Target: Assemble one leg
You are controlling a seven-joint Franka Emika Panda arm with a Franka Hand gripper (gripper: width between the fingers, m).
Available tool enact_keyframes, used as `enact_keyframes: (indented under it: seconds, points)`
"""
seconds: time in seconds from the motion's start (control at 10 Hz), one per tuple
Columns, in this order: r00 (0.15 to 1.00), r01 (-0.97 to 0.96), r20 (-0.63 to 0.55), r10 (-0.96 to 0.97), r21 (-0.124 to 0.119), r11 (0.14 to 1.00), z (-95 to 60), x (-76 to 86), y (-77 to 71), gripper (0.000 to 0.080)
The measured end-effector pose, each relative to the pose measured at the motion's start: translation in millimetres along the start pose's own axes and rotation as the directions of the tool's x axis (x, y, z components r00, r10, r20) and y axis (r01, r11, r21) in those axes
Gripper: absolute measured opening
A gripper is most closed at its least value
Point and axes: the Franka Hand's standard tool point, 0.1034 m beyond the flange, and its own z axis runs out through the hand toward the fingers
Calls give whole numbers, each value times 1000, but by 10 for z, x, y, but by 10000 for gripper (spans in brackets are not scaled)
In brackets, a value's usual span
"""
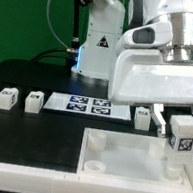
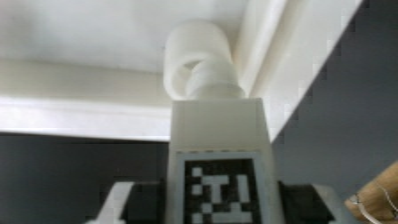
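one small white chunky plastic leg point(image 1: 182, 139), marker tag showing, is being held pinched between the closed-in fingers of the two-finger gripper point(image 1: 181, 124), above the corner of the large white square tray point(image 1: 106, 153) at the exterior view's right; seating it is looking undone, and three matching legs point(image 1: 33, 100) are lying loose beyond the tray

The arm point(image 1: 171, 30) is clad in glossy white shells — a grey ring is seen at the wrist — and the gripper point(image 1: 182, 136) is housed in white.
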Motion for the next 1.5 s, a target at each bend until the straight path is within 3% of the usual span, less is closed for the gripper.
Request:
enact_keyframes:
  seconds: [1.0,1.1,1.2,1.3,1.4,1.5]
  points:
    - [999,-1,-32,1,-5,1000,70,-22,13,292]
    - [999,-1,-32,1,-5,1000,70,-22,13,374]
    - [999,-1,-32,1,-5,1000,70,-22,13,522]
    - [999,-1,-32,1,-5,1000,70,-22,13,522]
    - [999,-1,-32,1,-5,1000,70,-22,13,621]
    - [999,-1,-32,1,-5,1000,70,-22,13,644]
